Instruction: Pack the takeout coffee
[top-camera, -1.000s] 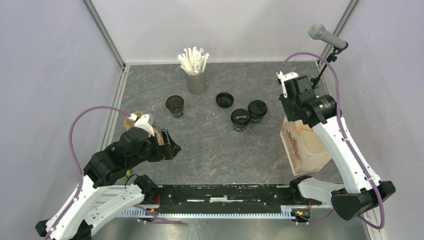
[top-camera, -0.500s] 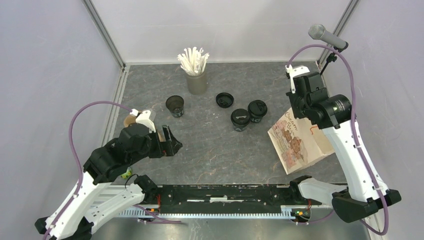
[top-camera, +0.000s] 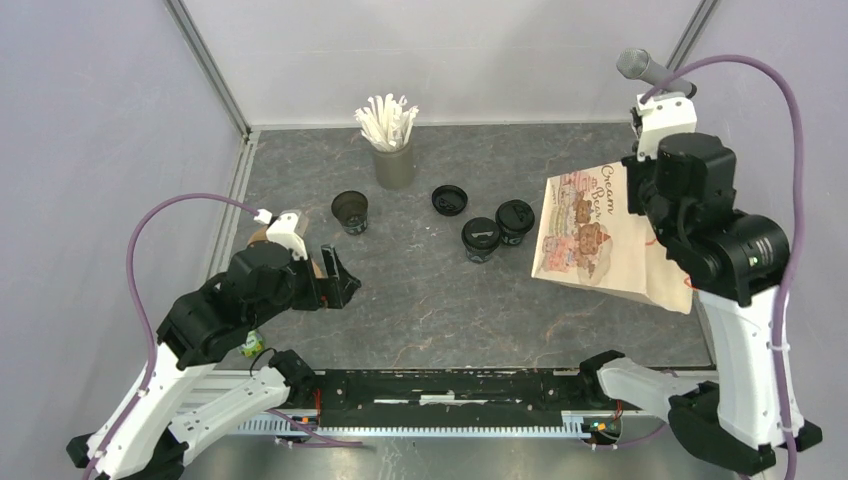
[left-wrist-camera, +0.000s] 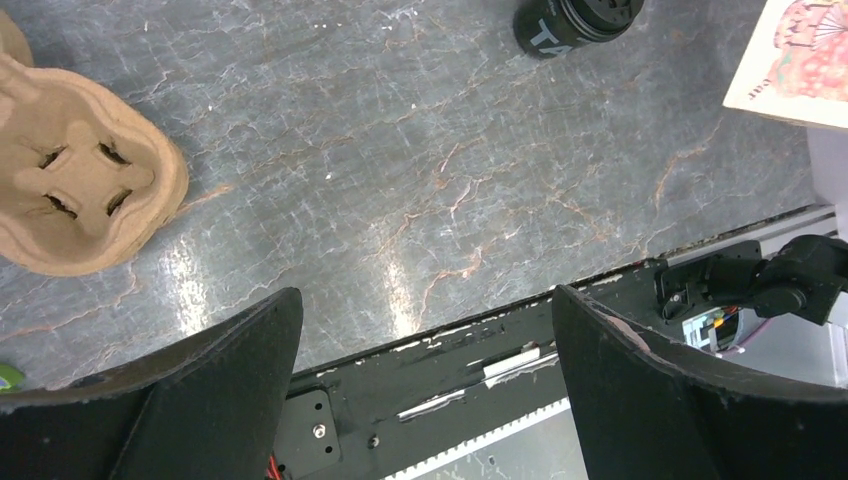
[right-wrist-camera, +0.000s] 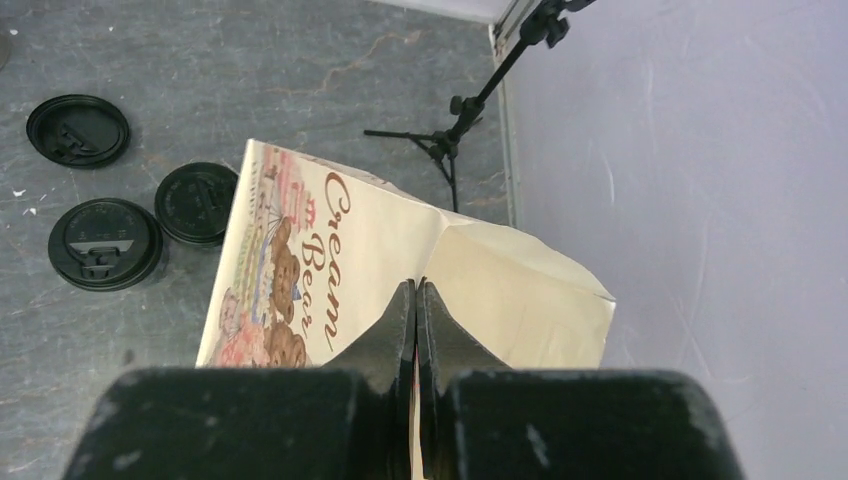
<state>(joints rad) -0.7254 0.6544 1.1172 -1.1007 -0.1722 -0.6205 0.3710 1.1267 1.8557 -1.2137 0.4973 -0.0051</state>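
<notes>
**Bag held aloft, cups waiting on the surface**

My right pincer (right-wrist-camera: 415, 292) is clamped tight on the top edge of the paper bag (right-wrist-camera: 300, 270). The bag hangs clear of the surface (top-camera: 430, 290), its printed face turned toward the cups. My left pincer (left-wrist-camera: 425, 305) stands wide apart with nothing in it, hovering well above the surface, and the pulp carrier (left-wrist-camera: 80, 190) lies just off to one side of it.

All the coffee sits out to the left of the right pincer. A lidded cup (top-camera: 481, 239) and a second lidded cup (top-camera: 515, 221) stand close together near the bag. A loose lid (top-camera: 449, 200) lies just beyond them. An open cup (top-camera: 350, 212) stands ahead of the left pincer, nearer to it than to the right one.

I expect these cups to be light and thin-walled, likely to buckle under a hard squeeze, with press-fit lids that could pop off. I cannot tell whether they are filled. I would grip each around the body just under the lid, close gently and keep it upright. The open cup has no lid bracing its mouth, so it needs an even softer grip.
</notes>
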